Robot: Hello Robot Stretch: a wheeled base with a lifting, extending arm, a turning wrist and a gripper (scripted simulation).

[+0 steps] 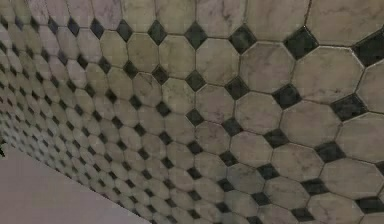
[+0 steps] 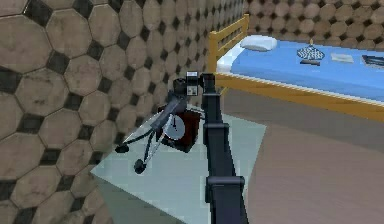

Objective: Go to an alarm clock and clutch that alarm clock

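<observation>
Though hand [image 2: 131, 156] nr wall [image 2: 60, 90], bare floor [image 2: 320, 170]

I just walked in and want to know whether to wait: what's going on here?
The robot's arm reaches out alongside a tiled wall. Its pincer is close to a small dark red object, possibly the alarm clock, which sits on a pale surface. I can't tell whether the pincer holds anything. A blue-covered bed stands farther off.
</observation>
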